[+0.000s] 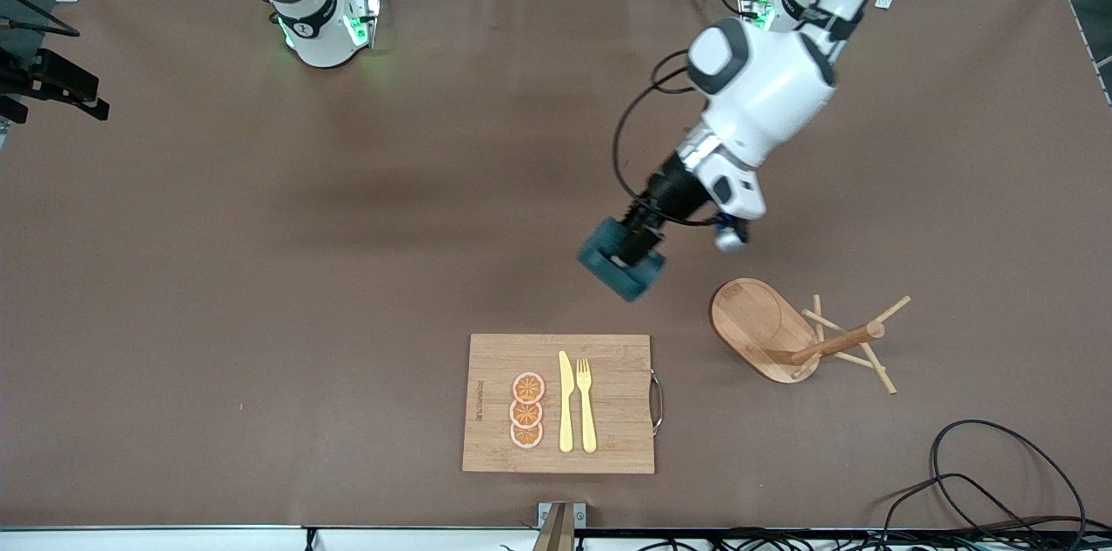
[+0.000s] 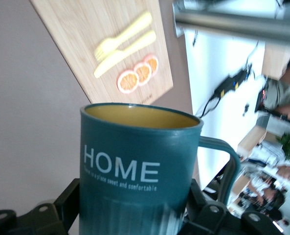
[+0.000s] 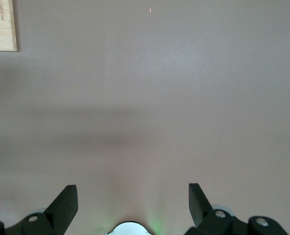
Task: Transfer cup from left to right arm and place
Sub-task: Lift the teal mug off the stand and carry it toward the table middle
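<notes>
The cup [image 1: 618, 271] is a dark teal mug with a mustard-yellow inside, white "HOME" lettering and a side handle. It hangs tilted in the air over bare brown table. My left gripper [image 1: 640, 253] is shut on it, one finger on each side of its lower body. In the left wrist view the cup [image 2: 135, 161] fills the foreground between the left gripper [image 2: 135, 193] fingers. My right gripper [image 3: 132, 192] shows in the right wrist view and at the far left edge of the front view. It is open with nothing between its fingers, over bare table.
A wooden cutting board [image 1: 608, 447] lies near the front edge with a yellow knife [image 1: 565, 403], a fork [image 1: 585, 405] and three orange slices [image 1: 526, 410]. A wooden peg stand [image 1: 769, 329] lies tipped over to the right of the cutting board in the front view. Black cables [image 1: 999, 481] coil at the front corner.
</notes>
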